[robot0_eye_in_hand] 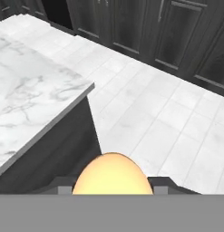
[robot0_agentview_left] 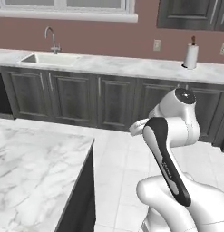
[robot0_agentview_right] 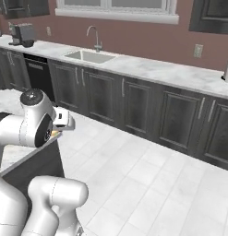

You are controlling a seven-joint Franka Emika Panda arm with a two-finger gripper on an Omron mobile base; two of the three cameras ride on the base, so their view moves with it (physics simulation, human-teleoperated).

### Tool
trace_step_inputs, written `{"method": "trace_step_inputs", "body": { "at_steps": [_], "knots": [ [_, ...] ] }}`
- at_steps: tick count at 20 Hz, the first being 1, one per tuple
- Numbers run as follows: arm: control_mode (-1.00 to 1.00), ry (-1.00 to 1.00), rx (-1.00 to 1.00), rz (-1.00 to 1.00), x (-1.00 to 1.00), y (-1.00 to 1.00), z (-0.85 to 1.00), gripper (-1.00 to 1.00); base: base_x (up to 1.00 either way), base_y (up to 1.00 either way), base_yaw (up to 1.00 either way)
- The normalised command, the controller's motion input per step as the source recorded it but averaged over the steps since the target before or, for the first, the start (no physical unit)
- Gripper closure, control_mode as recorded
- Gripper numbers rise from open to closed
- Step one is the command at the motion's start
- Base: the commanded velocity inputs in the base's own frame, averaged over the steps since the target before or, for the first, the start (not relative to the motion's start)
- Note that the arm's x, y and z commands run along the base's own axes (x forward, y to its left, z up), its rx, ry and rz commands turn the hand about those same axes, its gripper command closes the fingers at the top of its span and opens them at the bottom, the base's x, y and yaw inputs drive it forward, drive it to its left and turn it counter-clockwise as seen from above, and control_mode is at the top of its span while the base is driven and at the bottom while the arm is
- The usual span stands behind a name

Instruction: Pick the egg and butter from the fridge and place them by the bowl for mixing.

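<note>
Pincer grips egg, carrying step; hovers off marble surface corner. Next: find bowl, set egg beside.

The marble island lies bare on every part that shows, so a gripper could come down anywhere on its top; its dark end panel drops sheer at the corner. Beyond the island, the white tiled floor runs open up to the dark cabinets. Past those, the faucet and paper towel roll stand on the far counter
</note>
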Motion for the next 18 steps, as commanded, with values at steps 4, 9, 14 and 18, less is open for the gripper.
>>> {"method": "trace_step_inputs", "body": {
  "at_steps": [4, 9, 14, 18],
  "knots": [
    [1.00, 0.00, 0.00, 0.00, 0.00, 0.00, 0.00, 1.00, 0.90, -0.17, 0.05],
    [1.00, 0.00, 0.00, 0.00, 0.00, 0.00, 0.00, 1.00, 0.89, -0.13, 0.09],
    [1.00, 0.00, 0.00, 0.00, 0.00, 0.00, 0.00, 1.00, 0.87, -0.02, 0.22],
    [1.00, 0.00, 0.00, 0.00, 0.00, 0.00, 0.00, 1.00, 0.87, 0.00, 0.29]
  ]
}}
